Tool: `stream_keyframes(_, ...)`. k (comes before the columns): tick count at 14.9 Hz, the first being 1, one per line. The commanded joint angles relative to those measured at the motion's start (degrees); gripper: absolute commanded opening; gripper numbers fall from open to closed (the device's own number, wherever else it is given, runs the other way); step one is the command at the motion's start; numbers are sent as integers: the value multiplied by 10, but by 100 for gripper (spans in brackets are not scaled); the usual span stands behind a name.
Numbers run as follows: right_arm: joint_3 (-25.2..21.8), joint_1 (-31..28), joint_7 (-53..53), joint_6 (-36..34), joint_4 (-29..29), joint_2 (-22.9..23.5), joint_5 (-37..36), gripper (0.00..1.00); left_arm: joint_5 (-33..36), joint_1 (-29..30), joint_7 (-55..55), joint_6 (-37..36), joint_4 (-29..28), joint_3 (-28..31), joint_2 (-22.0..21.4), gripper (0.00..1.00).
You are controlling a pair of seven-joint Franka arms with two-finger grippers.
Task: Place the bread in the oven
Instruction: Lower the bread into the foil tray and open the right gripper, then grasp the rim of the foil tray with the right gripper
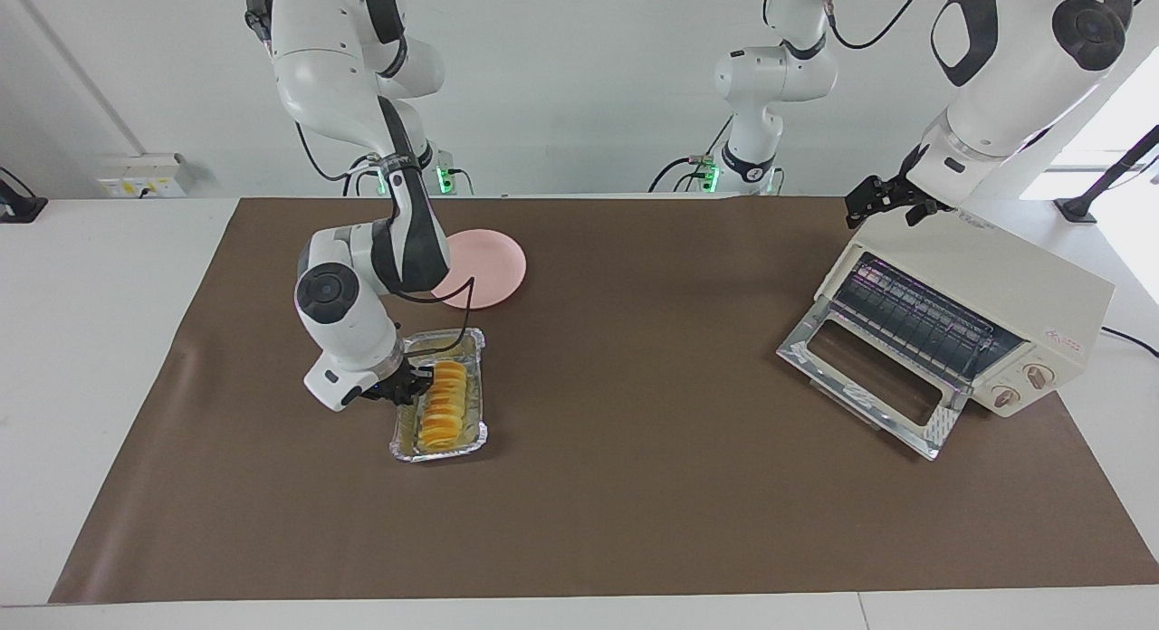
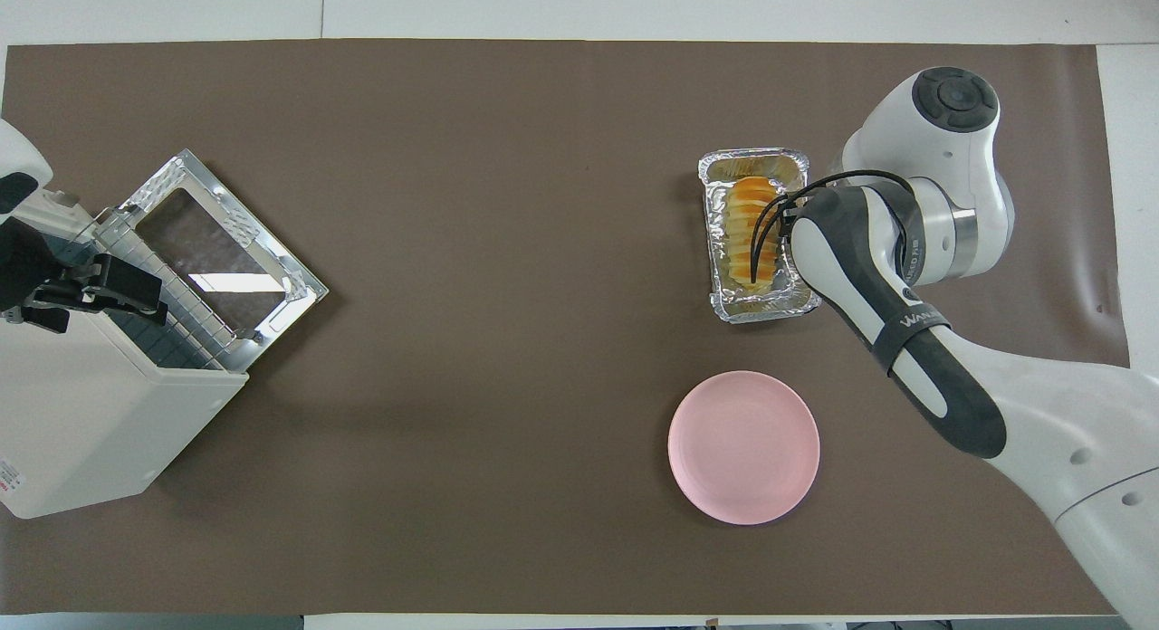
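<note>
The right gripper (image 1: pixel 418 382) clamped the ridged golden-orange bread loaf's crinkled foil tray at its nine o'clock side, ready for lifting; the left gripper (image 1: pixel 876 201), fingers apart, waited over the open cream-white toaster oven (image 1: pixel 1014 295)

Lettering "WANJI…", partly readable, on dark forearm cover of right arm (image 2: pixel 905 327). Small red mark on oven (image 1: pixel 1014 286) top, illegible. Label at oven corner, overhead view, illegible too.
</note>
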Motion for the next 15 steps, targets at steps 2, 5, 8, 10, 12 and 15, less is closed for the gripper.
stream_keyframes(2,3,4,11,-3,-3,-8,-4,0,9,5,2,7,-9,-5,-12,100)
stream_keyframes(5,3,4,10,-10,6,-8,-4,0,9,5,2,7,-9,-5,-12,100)
stream_keyframes(8,5,3,9,-62,52,-9,3,0,9,5,2,7,-9,-5,-12,100)
stream_keyframes(10,7,3,8,-106,94,-12,5,0,9,5,2,7,-9,-5,-12,100)
stream_keyframes(12,11,7,12,-150,133,-13,12,0,9,5,2,7,-9,-5,-12,100)
stream_keyframes(15,11,13,14,-193,172,-15,67,0,9,5,2,7,-9,-5,-12,100)
